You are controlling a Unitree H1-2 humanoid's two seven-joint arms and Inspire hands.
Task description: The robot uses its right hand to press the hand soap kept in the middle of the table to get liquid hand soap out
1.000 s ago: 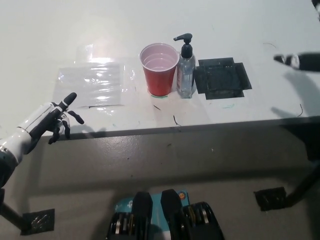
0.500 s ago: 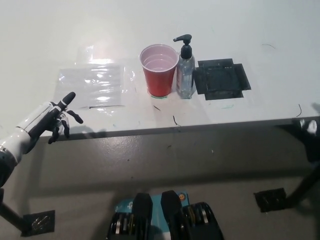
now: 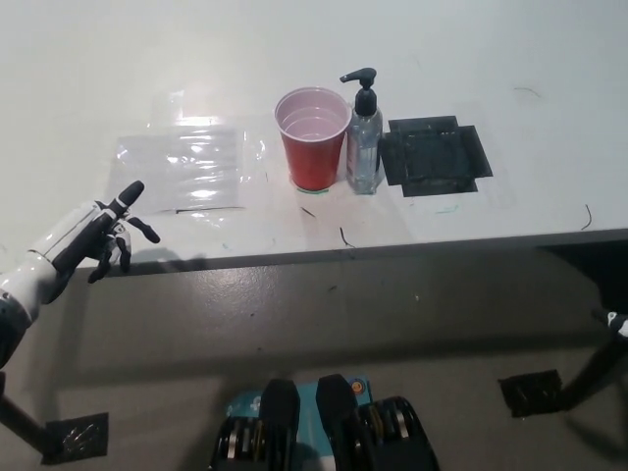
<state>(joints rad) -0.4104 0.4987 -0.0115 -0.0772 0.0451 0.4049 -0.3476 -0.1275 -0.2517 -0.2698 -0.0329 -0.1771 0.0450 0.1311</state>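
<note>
The clear soap bottle with a black pump (image 3: 364, 137) stands upright, far up-left of the right hand (image 3: 615, 322) (barely seen, fingers unclear). The white left hand (image 3: 93, 238) rests open, near left.

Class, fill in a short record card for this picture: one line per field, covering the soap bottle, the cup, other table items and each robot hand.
soap bottle: clear pump bottle, black pump, upright, mid-table
cup: red cup, upright, just left of the bottle
black mat: black square mat right of the bottle
plastic sheet: clear sheet lying flat
left hand: white, open, at the table's near edge
right hand: only a tip shows, low right, off the table
</note>
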